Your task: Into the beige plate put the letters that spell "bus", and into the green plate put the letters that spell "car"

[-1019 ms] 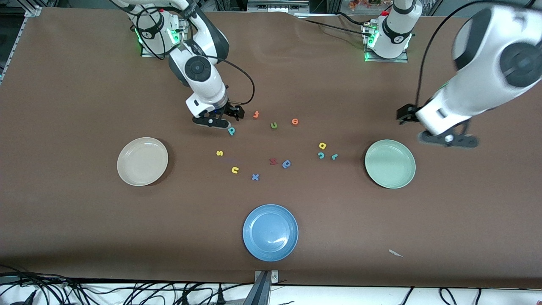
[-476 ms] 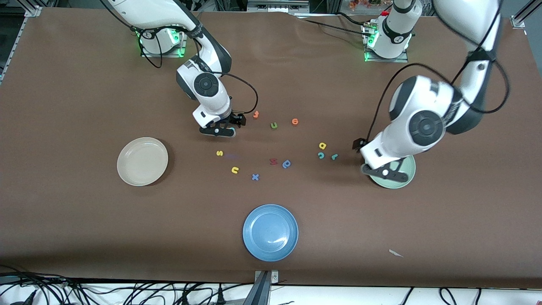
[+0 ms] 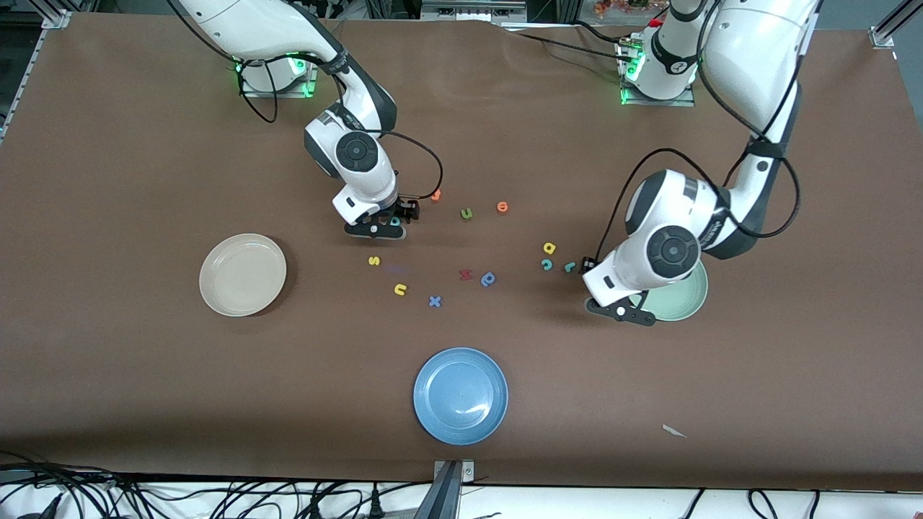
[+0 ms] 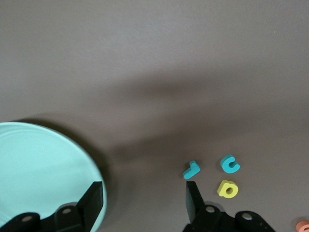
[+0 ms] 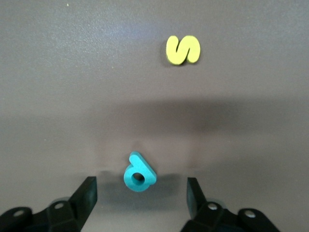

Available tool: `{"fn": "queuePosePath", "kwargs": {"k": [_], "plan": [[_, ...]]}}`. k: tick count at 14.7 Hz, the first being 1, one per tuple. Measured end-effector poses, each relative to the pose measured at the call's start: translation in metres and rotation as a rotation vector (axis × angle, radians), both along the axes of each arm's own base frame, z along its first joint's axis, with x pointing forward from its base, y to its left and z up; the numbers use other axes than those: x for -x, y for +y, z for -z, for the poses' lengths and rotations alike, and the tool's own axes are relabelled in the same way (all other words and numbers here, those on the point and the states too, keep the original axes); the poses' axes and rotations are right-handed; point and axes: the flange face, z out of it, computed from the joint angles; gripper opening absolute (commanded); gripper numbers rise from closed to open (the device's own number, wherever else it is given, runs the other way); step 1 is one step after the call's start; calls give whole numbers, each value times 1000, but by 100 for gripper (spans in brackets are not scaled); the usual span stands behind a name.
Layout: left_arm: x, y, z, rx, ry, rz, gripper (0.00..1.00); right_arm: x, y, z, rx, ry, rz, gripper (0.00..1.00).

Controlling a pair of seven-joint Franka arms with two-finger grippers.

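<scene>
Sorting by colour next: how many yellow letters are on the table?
3. The s and u lie toward the beige plate, u nearer the camera; the a lies near the green plate. None looks hidden.

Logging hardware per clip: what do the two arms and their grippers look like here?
Both arms are glossy white with dark grey joint bands and round black caps with a ring mark. Black cables loop along each forearm. The left gripper and right gripper are black two-finger units, each finger tapered. Green lights glow at both bases.
</scene>
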Motion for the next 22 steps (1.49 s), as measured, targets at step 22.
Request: {"fn": "queuePosePath", "kwargs": {"k": [22], "plan": [[60,-34,90,109,-46,501,46,-4,1,7,-9,-31,-31,32]]}}
